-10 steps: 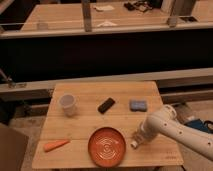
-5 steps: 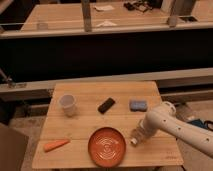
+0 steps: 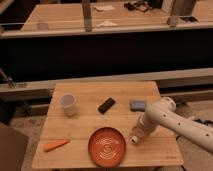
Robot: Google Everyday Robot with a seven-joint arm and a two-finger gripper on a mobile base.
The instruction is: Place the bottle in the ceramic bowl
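At the right side of the bench (image 3: 85,127), just past the bowl's rim, the gripper (image 3: 139,132) hangs low at the end of the white arm (image 3: 172,119). Its fingers are closing with nothing between them, though how wide they stand cannot be made out. The gripper points almost straight down toward the bench. It is just beside the bowl's right edge, outside it, not over the ringed inside.

Compared with a second ago, the arm's rounded joint has moved a little toward the far edge of the bench, and the gripper's tip has drawn slightly up and away from the bowl's rim. Everything else lies as it did: the white cup (image 3: 68,104) at the far left, the black block (image 3: 106,105) mid-bench, the blue-grey pad (image 3: 138,105) behind the arm, and the orange carrot (image 3: 56,145) at the near left.
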